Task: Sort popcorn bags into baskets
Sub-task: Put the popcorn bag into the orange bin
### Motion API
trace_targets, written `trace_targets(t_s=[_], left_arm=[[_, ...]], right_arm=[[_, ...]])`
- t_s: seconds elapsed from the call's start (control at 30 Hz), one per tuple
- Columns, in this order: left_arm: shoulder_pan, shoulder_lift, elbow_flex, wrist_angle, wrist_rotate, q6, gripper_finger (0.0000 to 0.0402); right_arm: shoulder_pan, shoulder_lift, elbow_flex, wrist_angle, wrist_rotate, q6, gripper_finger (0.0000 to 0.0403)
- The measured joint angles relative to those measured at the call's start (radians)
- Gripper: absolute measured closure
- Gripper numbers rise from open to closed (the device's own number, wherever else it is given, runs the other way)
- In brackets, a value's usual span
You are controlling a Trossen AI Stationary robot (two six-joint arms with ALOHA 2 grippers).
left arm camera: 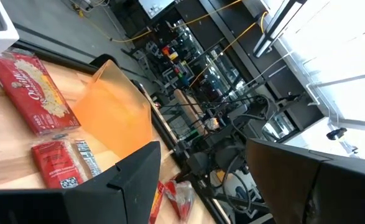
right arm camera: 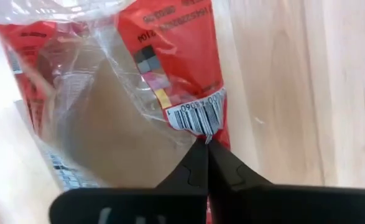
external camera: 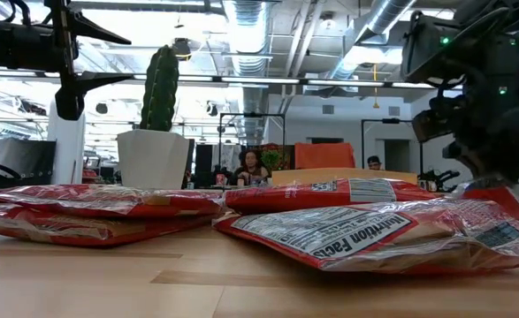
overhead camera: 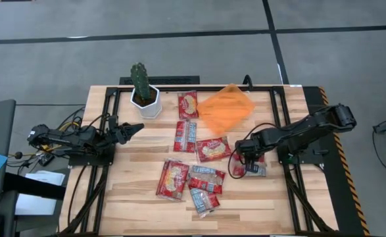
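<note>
Fingers [right arm camera: 198,168] of right gripper [right arm camera: 207,144]: matte black, pinched on glossy crinkled red popcorn bag [right arm camera: 170,74]; left gripper [overhead camera: 135,129] parted, idle

**R wrist: fingers pinched at packet edge**

R gripper [right arm camera: 207,144] fingertips together, tips touching popcorn bag [right arm camera: 138,87] right at its barcode edge. Bag red w/ clear wrap, lying flat on wood tabletop [right arm camera: 294,93]; bare wood beside bag's barcode side.

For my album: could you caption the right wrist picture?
Right gripper pinched shut on a popcorn bag's barcode edge.
</note>
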Motion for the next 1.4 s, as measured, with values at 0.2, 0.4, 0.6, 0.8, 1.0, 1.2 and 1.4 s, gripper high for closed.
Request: trace_targets(t_s=[0.2,0.4,0.6,0.8,1.0,1.2,1.4], left_arm=[[0.000,0.000,0.000,0.000,0.000,0.000,0.0177],[0.000,0.000,0.000,0.001,0.000,0.000,0.0177],[0.000,0.000,0.000,0.000,0.000,0.000,0.0177],[0.000,0.000,0.000,-0.020,0.000,-0.009,0.0177],[0.000,0.000,0.000,-0.032,0.000,-0.021,0.0177],[0.000,0.000,0.000,-0.040,0.000,-0.022,0.0177],[0.000,0.000,0.000,-0.059,0.000,-0.023,0.0177]], right_arm=[[-0.003,-0.089,0.043,-0.005,-0.002,0.052,0.0398],[-0.047,-0.138,0.135,-0.072,0.000,0.048,0.0399],[-0.104,-0.144,0.251,-0.174,0.000,-0.018,0.0400],[-0.202,-0.143,0.393,-0.180,0.000,-0.088,0.0400],[-0.374,-0.143,0.531,-0.166,0.046,-0.131,0.0400],[-0.635,-0.143,0.561,-0.080,0.040,-0.135,0.0400],[-0.816,-0.087,0.561,-0.040,0.027,-0.185,0.0400]])
